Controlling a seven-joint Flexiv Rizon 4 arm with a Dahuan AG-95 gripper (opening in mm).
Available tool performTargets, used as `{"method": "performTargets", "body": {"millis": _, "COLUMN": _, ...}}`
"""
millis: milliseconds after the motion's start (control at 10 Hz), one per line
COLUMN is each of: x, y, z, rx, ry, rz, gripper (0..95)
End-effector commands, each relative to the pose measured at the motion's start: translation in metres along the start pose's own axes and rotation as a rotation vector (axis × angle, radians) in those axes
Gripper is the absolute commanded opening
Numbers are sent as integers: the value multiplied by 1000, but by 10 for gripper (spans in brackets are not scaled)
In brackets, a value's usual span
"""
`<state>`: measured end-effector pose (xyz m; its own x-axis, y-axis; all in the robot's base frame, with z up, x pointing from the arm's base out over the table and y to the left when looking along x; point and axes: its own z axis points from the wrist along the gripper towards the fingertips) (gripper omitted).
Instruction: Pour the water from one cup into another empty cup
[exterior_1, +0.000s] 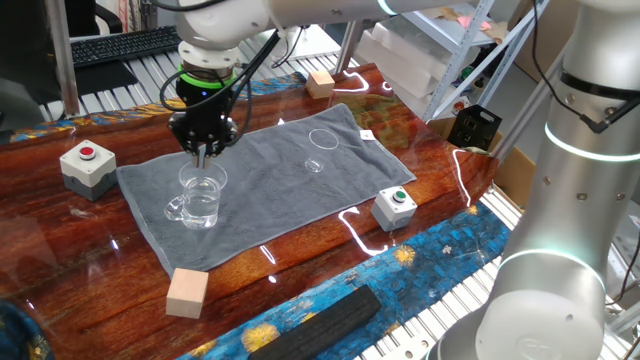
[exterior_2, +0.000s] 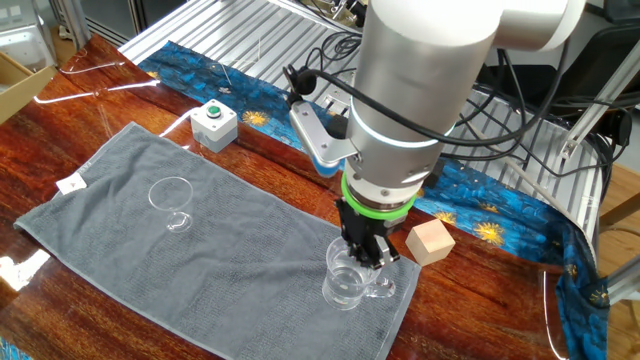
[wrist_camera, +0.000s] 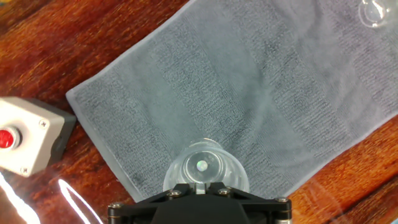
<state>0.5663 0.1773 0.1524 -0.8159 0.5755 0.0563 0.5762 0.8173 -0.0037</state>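
On the grey towel (exterior_1: 262, 190), 2 glasses: 1 handled mug (exterior_1: 199, 199), 1 small glass (exterior_1: 322, 147); tool (exterior_1: 203, 150) grip unclear.

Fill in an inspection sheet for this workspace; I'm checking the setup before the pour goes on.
Surface: glossy wooden table with a grey towel spread on it.
Job's things: handled glass mug upright on the towel; small handleless glass further along it.
Clutter: two wooden blocks, red-button box, green-button box.
Grippers: gripper points down at the mug's rim; fingers nearly together.
Cables: black cables behind the arm.
Surroundings: keyboard, shelving.
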Motion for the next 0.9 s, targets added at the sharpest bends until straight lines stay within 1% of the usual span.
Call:
{"method": "performTargets", "body": {"millis": 100, "x": 1, "y": 0, "z": 0, "rx": -1, "ry": 1, "rz": 4, "gripper": 950}}
{"method": "performTargets", "body": {"millis": 300, "x": 1, "y": 0, "z": 0, "rx": -6, "ry": 2, "rz": -10, "gripper": 950}}
{"method": "performTargets", "body": {"millis": 500, "x": 0, "y": 1, "z": 1, "rx": -6, "ry": -3, "rz": 3, "gripper": 950}}
{"method": "performTargets", "body": {"millis": 600, "x": 0, "y": 1, "z": 3, "rx": -3, "ry": -8, "rz": 15, "gripper": 950}}
{"method": "performTargets", "body": {"millis": 900, "x": -1, "y": 3, "z": 8, "rx": -6, "ry": -13, "rz": 14, "gripper": 950}}
